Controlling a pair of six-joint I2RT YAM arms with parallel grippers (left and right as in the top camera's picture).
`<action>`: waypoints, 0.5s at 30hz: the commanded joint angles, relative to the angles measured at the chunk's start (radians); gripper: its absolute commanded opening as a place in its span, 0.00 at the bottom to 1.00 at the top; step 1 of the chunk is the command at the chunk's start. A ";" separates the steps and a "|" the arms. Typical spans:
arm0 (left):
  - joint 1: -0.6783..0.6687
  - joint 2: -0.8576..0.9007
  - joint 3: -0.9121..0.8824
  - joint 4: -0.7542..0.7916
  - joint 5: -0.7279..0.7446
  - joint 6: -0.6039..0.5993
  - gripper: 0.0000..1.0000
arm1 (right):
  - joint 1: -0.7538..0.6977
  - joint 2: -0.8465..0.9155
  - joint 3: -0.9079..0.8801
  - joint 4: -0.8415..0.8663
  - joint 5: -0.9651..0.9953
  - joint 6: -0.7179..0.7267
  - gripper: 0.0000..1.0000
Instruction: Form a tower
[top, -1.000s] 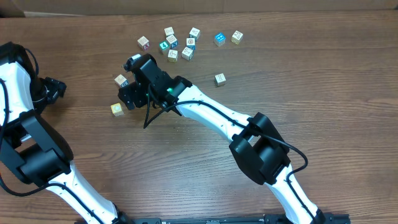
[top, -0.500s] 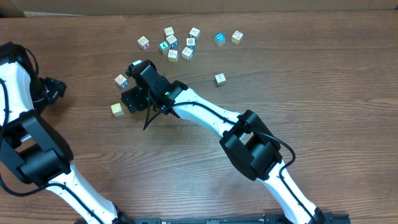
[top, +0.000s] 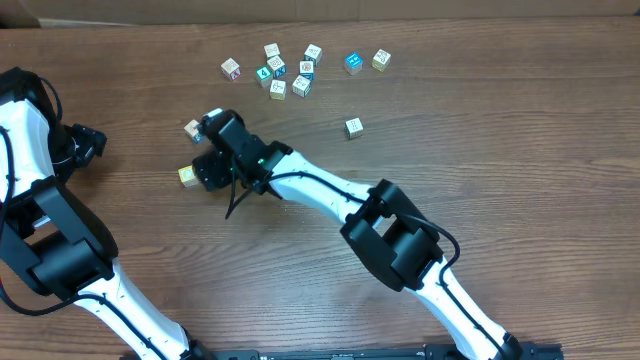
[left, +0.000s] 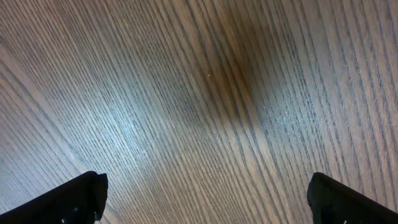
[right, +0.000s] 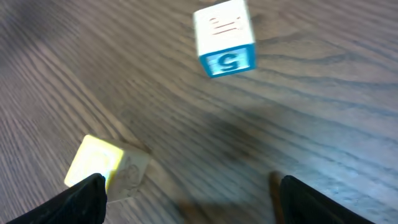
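Tower (right: 106, 167) shows as one small square with a yellow top, flat on the wooden table (top: 500, 150), right by one finger of the right gripper (right: 186, 205). Seen from above, I cannot tell how tall it is. Those jaws are spread with nothing between them. One blue-sided cube with a 5 (right: 225, 38) lies near. About eleven more cubes (top: 278, 70) lie farther off. The left gripper (left: 205, 199) is spread wide over bare wood.
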 joint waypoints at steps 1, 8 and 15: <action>-0.008 0.006 0.015 -0.002 -0.009 0.019 1.00 | 0.015 0.026 0.011 0.010 0.041 0.006 0.87; -0.008 0.007 0.015 -0.002 -0.009 0.019 1.00 | 0.007 0.002 0.021 -0.018 0.037 0.042 0.97; -0.008 0.006 0.015 -0.002 -0.009 0.019 1.00 | 0.005 -0.049 0.021 -0.019 0.006 0.045 0.96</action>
